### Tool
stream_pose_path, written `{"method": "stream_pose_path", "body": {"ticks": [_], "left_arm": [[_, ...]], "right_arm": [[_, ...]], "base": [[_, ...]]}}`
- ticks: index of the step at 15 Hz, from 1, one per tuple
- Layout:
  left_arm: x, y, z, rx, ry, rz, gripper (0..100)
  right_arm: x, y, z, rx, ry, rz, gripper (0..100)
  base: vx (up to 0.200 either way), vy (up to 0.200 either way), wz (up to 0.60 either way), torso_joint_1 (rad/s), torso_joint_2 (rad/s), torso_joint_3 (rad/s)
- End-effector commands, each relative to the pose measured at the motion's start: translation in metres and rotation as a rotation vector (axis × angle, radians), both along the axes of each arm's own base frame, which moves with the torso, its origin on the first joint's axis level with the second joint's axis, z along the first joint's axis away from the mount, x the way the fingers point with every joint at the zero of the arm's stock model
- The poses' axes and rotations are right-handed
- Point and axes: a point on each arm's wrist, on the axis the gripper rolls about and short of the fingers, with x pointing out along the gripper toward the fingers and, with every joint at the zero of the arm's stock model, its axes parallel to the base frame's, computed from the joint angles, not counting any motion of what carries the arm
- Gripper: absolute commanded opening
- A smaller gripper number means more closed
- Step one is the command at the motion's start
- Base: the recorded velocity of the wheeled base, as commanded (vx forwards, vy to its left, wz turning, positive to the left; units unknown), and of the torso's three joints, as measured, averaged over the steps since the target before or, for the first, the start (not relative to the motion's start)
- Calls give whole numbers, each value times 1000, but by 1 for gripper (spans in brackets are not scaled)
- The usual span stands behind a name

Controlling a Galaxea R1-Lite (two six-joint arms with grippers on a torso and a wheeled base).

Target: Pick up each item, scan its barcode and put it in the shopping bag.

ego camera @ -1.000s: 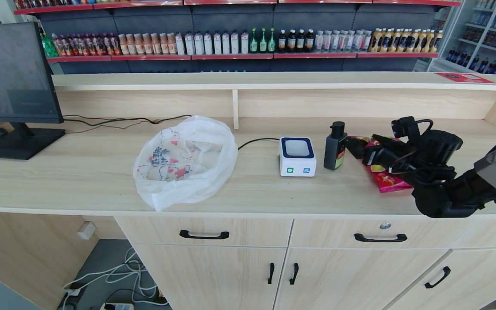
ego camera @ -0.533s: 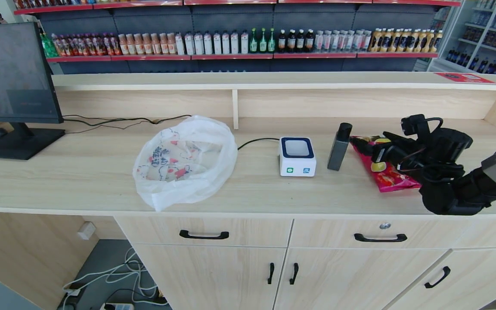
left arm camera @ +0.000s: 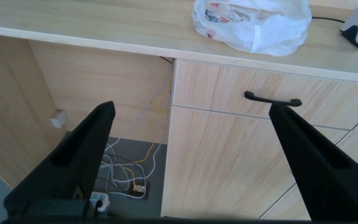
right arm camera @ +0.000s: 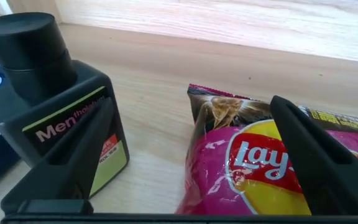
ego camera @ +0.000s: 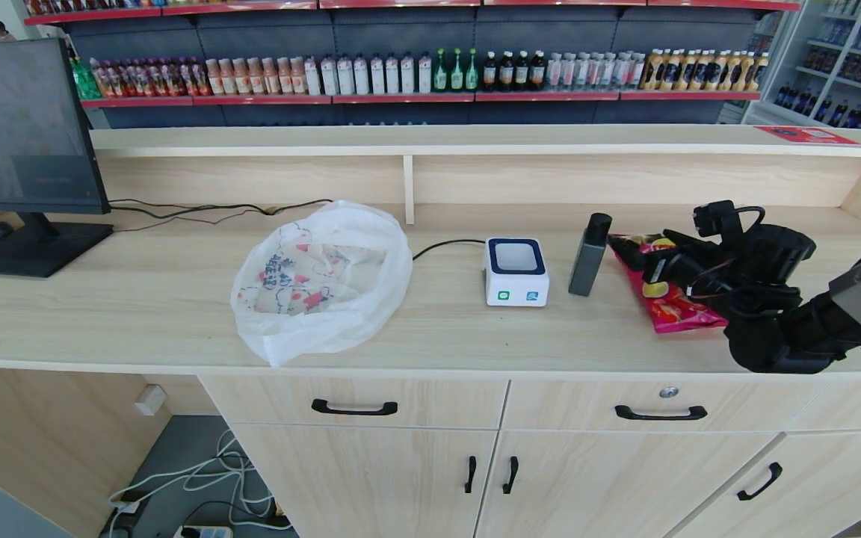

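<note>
Two items stand on the desk (ego camera: 139,299) to the right of the scanner (ego camera: 516,271): the bottle (ego camera: 589,255), which within the last second has turned its narrow side outward, and the chip bag (ego camera: 670,302) just beside it. The right gripper (ego camera: 641,250) has drawn back over the chip bag, jaws wide and empty, so picking up starts afresh; the left gripper (left arm camera: 191,109) hangs low, jaws wide, far from the shopping bag (ego camera: 322,280)

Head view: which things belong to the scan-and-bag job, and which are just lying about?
Job: dark bottle, chip bag, scanner, shopping bag.
Lying about: monitor, cables, shelved drinks behind the counter.
</note>
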Motion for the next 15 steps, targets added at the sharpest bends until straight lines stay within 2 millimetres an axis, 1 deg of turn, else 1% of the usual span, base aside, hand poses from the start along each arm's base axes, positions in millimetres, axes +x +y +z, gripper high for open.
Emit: {"method": "stream_pose_path", "body": {"ticks": [1, 2, 3, 4, 5, 7, 8, 9, 10, 11, 12, 13, 14, 15], "left_arm": [[0, 0, 0, 0, 0, 1, 100], [0, 0, 0, 0, 0, 1, 100], [0, 0, 0, 0, 0, 1, 100], [0, 0, 0, 0, 0, 1, 100], [0, 0, 0, 0, 0, 1, 100], [0, 0, 0, 0, 0, 1, 100], [0, 0, 0, 0, 0, 1, 100], [0, 0, 0, 0, 0, 1, 100], [0, 0, 0, 0, 1, 1, 100], [0, 0, 0, 0, 0, 1, 100], [0, 0, 0, 0, 0, 1, 100], [0, 0, 0, 0, 0, 1, 100], [0, 0, 0, 0, 0, 1, 100], [0, 0, 0, 0, 0, 1, 100]], "right_arm": [[-21, -1, 27, 4, -30, -1, 100], [-36, 2, 38, 4, -35, 2, 100], [-49, 3, 44, -2, -35, 1, 100], [-56, 3, 46, -4, -37, -3, 100], [-77, 9, 52, -17, -39, 3, 100], [-103, 21, 65, -12, -104, -39, 100], [-124, 36, 68, 17, -141, -46, 100], [-144, 55, 63, 60, -124, -22, 100], [-161, 82, 55, 89, -86, 13, 100], [-171, 108, 54, 133, -60, 56, 100], [-169, 124, 55, 172, -47, 69, 100], [-166, 126, 53, 175, -40, 60, 100], [-148, 132, 53, 187, -48, 7, 100], [-142, 132, 51, 192, -48, -26, 100]], "base": [[0, 0, 0, 0, 0, 0], [0, 0, 0, 0, 0, 0], [0, 0, 0, 0, 0, 0], [0, 0, 0, 0, 0, 0], [0, 0, 0, 0, 0, 0], [0, 0, 0, 0, 0, 0], [0, 0, 0, 0, 0, 0], [0, 0, 0, 0, 0, 0], [0, 0, 0, 0, 0, 0], [0, 0, 0, 0, 0, 0], [0, 0, 0, 0, 0, 0], [0, 0, 0, 0, 0, 0], [0, 0, 0, 0, 0, 0], [0, 0, 0, 0, 0, 0]]}}
